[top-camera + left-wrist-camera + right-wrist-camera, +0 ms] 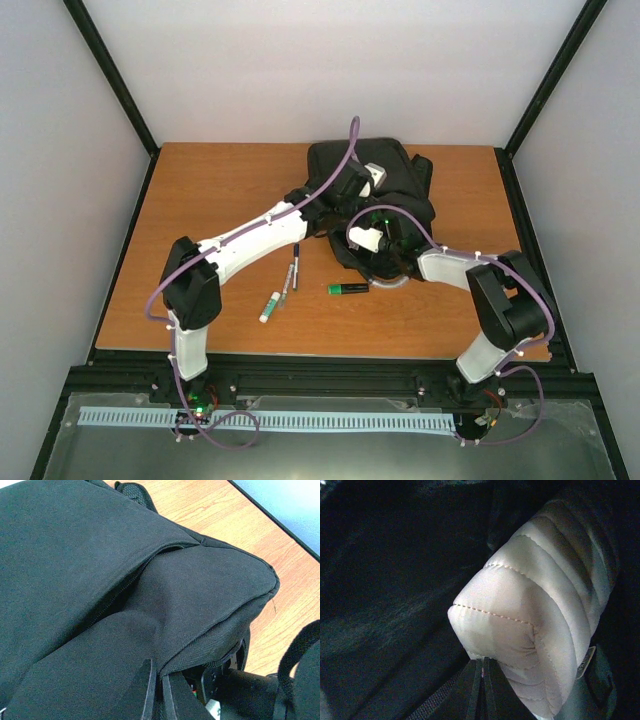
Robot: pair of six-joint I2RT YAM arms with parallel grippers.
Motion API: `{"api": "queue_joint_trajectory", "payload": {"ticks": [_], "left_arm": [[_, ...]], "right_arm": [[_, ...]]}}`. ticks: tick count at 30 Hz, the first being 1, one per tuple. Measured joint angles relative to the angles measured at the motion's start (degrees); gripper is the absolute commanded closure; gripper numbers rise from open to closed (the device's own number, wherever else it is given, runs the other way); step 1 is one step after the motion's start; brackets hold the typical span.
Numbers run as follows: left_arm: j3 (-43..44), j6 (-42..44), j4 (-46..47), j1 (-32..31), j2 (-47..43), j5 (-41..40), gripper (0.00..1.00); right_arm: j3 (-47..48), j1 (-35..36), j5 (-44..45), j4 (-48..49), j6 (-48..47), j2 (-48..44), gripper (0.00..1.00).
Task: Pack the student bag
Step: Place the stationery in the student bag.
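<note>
The student bag [385, 175], a black soft backpack, lies at the back middle of the table. In the left wrist view its black fabric [100, 580] fills most of the frame. My left gripper [160, 674] is shut on a fold of that fabric at the edge of the bag's opening. My right gripper [482, 664] reaches in between dark fabric walls [385, 580] and is shut on the seam of a white quilted pouch [535, 605]. From above, the left gripper [352, 192] sits over the bag's middle and the right gripper [377, 236] at its near edge.
On the wooden table [220, 190] in front of the bag lie a green highlighter [348, 289], a white marker with a green cap [270, 306] and a black pen [294, 268]. Black frame posts and white walls enclose the table.
</note>
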Motion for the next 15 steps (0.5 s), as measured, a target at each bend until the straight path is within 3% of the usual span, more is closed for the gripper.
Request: {"api": "queue_joint_trajectory", "payload": {"ticks": [10, 15], "left_arm": [[0.00, 0.00, -0.20, 0.22, 0.00, 0.13, 0.99], [0.00, 0.17, -0.28, 0.02, 0.00, -0.17, 0.99]], "right_arm": [[0.39, 0.85, 1.86, 3.69, 1.31, 2.86, 0.97], [-2.89, 0.85, 1.60, 0.76, 3.98, -3.69, 0.97]]}}
